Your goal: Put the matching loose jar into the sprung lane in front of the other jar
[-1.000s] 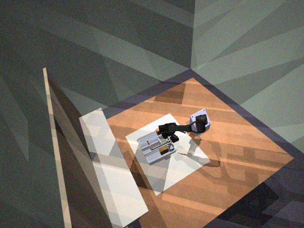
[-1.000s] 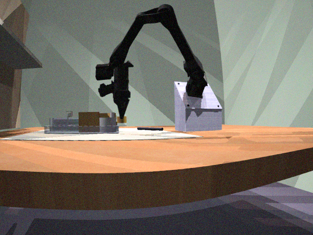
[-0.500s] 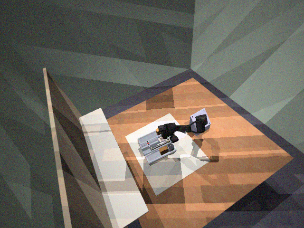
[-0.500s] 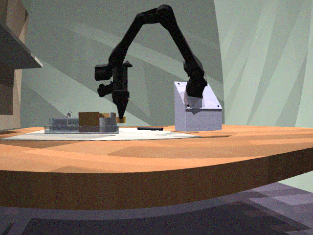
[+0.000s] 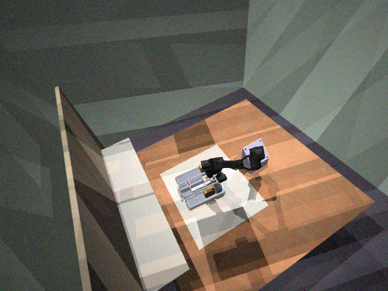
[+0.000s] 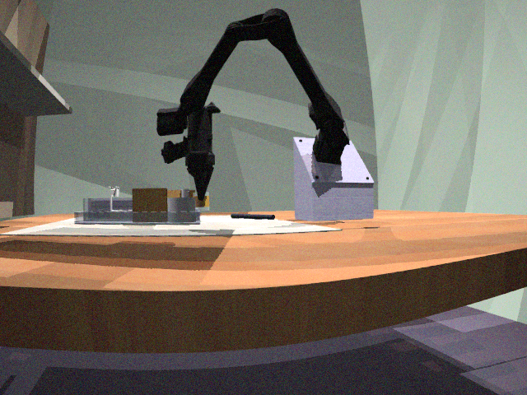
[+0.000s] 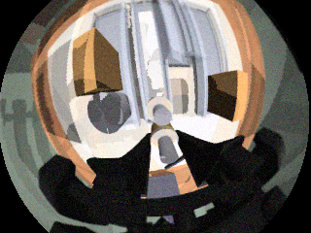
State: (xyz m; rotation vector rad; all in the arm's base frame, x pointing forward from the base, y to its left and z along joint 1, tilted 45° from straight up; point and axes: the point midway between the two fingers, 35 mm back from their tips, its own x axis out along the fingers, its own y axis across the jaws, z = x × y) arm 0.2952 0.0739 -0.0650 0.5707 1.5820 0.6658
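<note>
Insertion step. Fingers partly closed on the small tan jar (image 7: 166, 139), carried at the front of the middle lane (image 7: 151, 46). Old jar (image 7: 159, 112) just ahead in the lane. Next, judged: lower, press the row back slowly, then release.

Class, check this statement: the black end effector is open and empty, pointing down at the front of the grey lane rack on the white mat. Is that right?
Not quite. The black end effector is shut on a small tan jar, as the exterior view shows at its tip. The rest holds: it points down at the front of the grey lane rack on the white mat.
</note>
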